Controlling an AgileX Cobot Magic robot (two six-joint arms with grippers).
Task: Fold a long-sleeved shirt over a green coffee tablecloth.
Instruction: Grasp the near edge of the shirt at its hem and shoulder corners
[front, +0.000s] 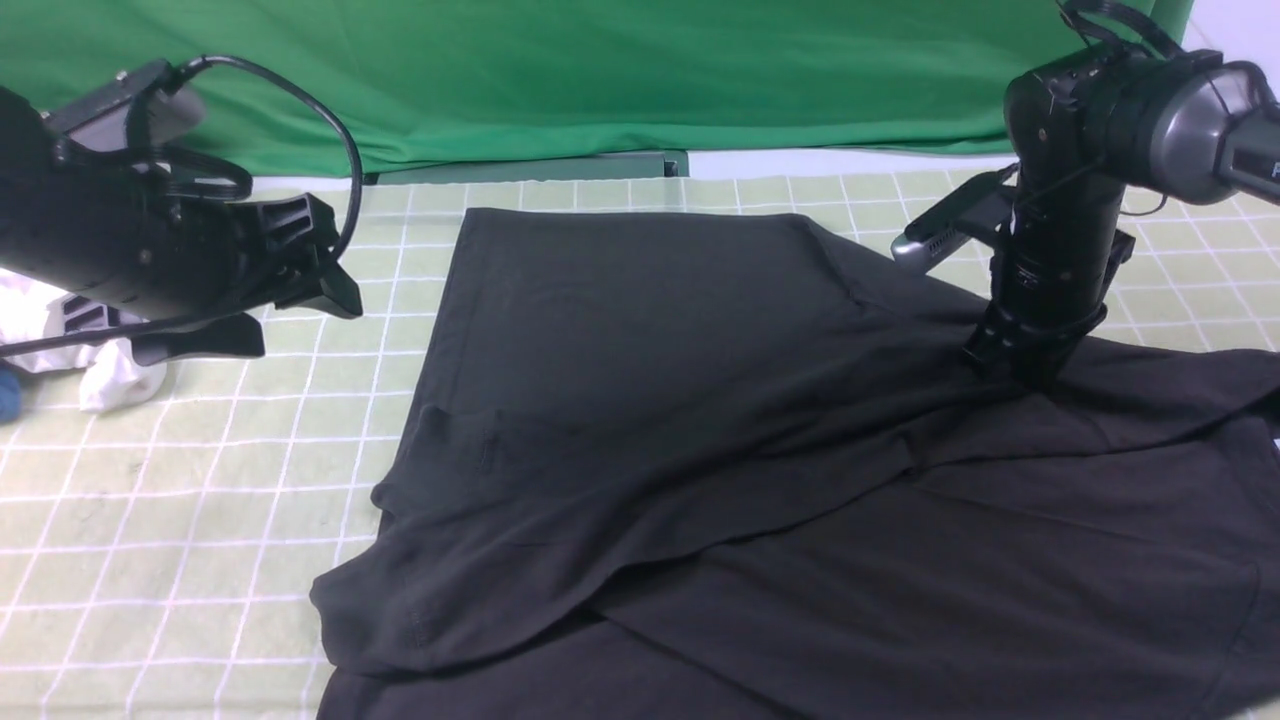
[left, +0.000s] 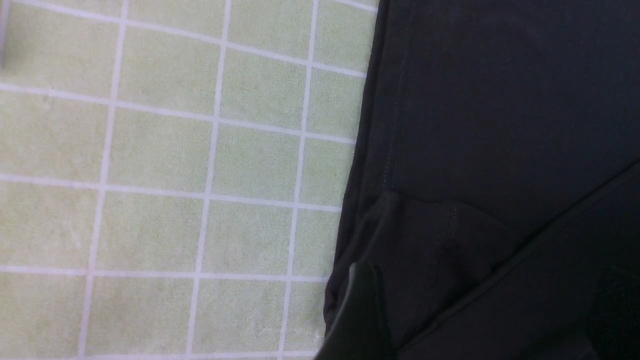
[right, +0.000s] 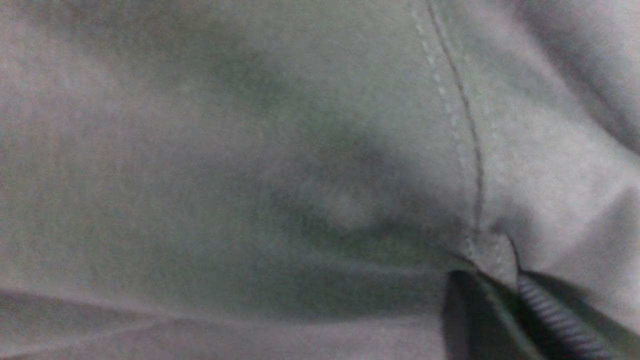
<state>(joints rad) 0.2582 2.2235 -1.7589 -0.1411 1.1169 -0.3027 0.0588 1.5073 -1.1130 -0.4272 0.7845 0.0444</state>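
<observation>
From the front, the left gripper (front: 297, 322) hangs with its jaws apart and empty above the green coffee tablecloth (front: 200, 500). The long-sleeved shirt (front: 640, 400) is spread on the desk, its side edge just beyond their tips. The right gripper (front: 1020, 365) points straight down with its jaws buried in the black cloth. Creases fan out from them, so I judge them clamped on a pinch of the shirt. Behind the left jaws, half hidden by the arm, lies a crumpled white garment (front: 110, 385). A deep-green backdrop (front: 600, 70) hangs well beyond both arms.

From the left wrist, a folded corner of the shirt lies directly under the open jaws, with one finger (left: 360, 310) over the hem. Only bare gridded cloth lies to their outer side.

From the right wrist, washed-out fabric fills everything. A stitched seam (right: 465, 125) runs down into the jaws, and its end looks tucked between them.

The worry is that pinch. If it holds only a thin bite at the seam, a lift could let it slip out. If it has caught the tablecloth beneath, the cloth would come up too. With the left jaws holding nothing down, a sideways pull might drag the whole shirt instead of folding it. The white garment sits close enough behind the left jaws to snag if that arm backs away.
</observation>
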